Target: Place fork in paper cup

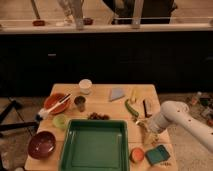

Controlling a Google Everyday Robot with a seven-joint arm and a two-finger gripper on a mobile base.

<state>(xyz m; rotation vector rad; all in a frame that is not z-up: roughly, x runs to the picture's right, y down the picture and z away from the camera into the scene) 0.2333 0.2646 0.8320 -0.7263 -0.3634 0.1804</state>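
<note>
Brush [59,103] across orange bowl [48,102]; claw [145,126] right of green tray [95,122], grip unclear.

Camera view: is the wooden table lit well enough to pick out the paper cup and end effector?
Camera view: the light wooden table is evenly lit, no glare; the white cylindrical paper cup stands out near the back edge; the end effector sits low over the table's right side, beside the long green pepper; the dark cabinets behind lie in deep shadow.
</note>
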